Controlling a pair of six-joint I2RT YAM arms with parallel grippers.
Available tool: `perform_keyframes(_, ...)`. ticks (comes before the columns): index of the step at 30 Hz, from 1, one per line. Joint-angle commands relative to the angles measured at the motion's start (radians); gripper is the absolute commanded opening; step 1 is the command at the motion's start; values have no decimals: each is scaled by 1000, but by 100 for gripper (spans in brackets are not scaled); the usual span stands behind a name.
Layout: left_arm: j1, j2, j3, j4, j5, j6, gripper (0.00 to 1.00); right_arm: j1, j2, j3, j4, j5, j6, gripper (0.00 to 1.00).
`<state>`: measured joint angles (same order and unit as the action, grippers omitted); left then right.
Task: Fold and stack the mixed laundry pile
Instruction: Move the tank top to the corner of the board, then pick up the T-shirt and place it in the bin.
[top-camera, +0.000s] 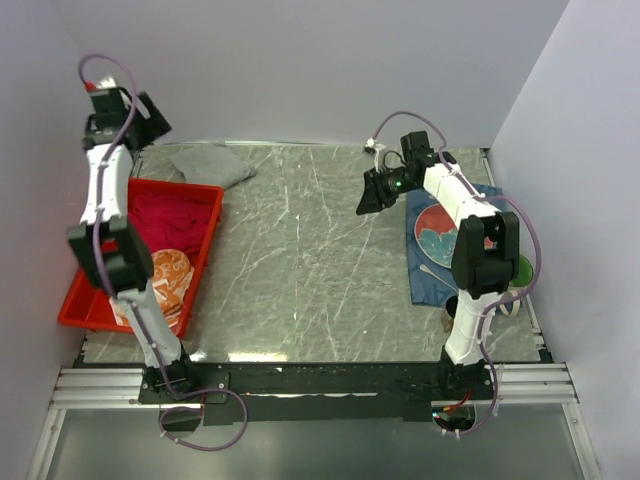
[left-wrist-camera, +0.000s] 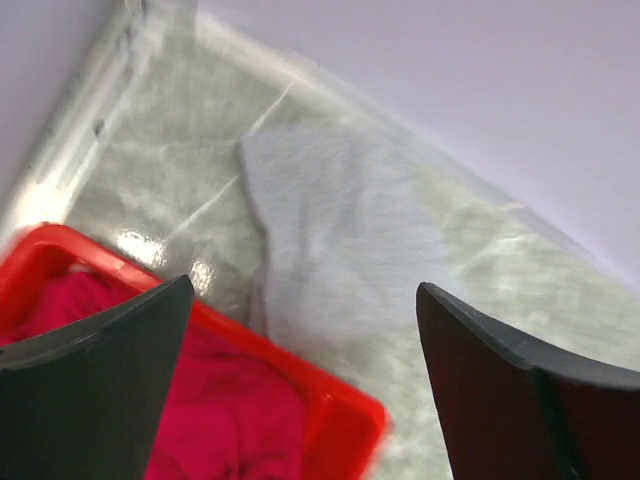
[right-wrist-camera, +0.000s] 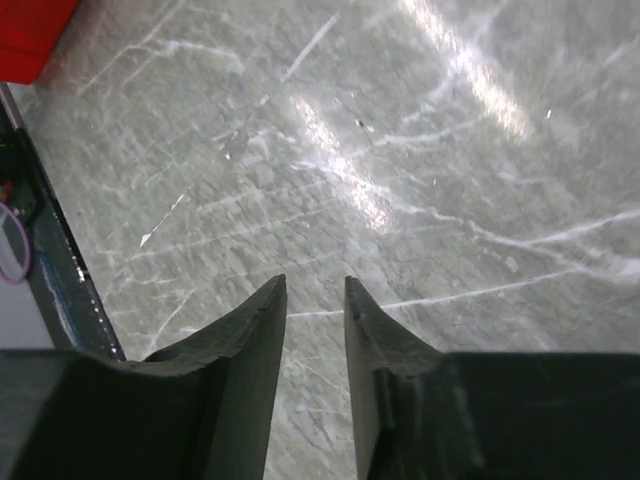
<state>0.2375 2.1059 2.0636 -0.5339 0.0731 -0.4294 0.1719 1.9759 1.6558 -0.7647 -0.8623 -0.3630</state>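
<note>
Grey marbled table (top-camera: 300, 250), rumpled pale grey garment (top-camera: 210, 165) beyond red tray (top-camera: 170, 183) (left gripper (left-wrist-camera: 305, 290) spread wide, right gripper (right-wrist-camera: 314, 282) narrowly parted)

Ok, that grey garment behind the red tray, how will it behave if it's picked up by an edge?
Probably floppy: the grey garment lies in a soft rumpled heap, so it should sag and unfold. Its fuzzy-looking surface suggests decent grip. Pushed across the smooth table, it would likely bunch up.

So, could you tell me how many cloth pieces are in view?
4: a grey garment beyond the red tray, a crimson shirt and an orange-and-white cloth inside it, and a blue cloth under the right arm. Others may be hidden.
</note>
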Motion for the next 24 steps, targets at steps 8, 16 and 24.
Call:
perform_keyframes(8, 94, -598, -667, 43, 244, -15, 99, 26, -259, -122, 228, -30, -96, 100)
perform_keyframes(16, 92, -710, -1065, 89, 154, -121, 89, 112, -142, -72, -49, -86, -252, 97)
perform_keyframes(24, 79, -502, -959, 204, 140, -313, 86, 216, -170, -140, 25, -52, -180, 95)
